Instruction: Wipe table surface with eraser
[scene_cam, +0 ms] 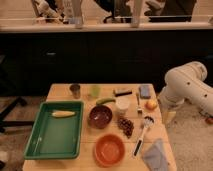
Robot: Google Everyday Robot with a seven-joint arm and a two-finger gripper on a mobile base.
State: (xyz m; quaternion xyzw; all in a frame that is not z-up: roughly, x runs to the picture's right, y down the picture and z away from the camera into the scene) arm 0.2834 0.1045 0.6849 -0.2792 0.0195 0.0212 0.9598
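Note:
The table surface is a light tan wooden top crowded with items. The eraser, a small dark oblong block, lies near the table's far edge, right of centre, next to a blue-grey pad. My white arm curves in from the right, beyond the table's right edge. My gripper hangs well above table height beside that edge, apart from the eraser and from everything on the table.
A green tray holding a yellow item fills the left. A dark bowl, orange bowl, white cup, grapes, dish brush, peach, fork, two cups and a grey cloth crowd the rest.

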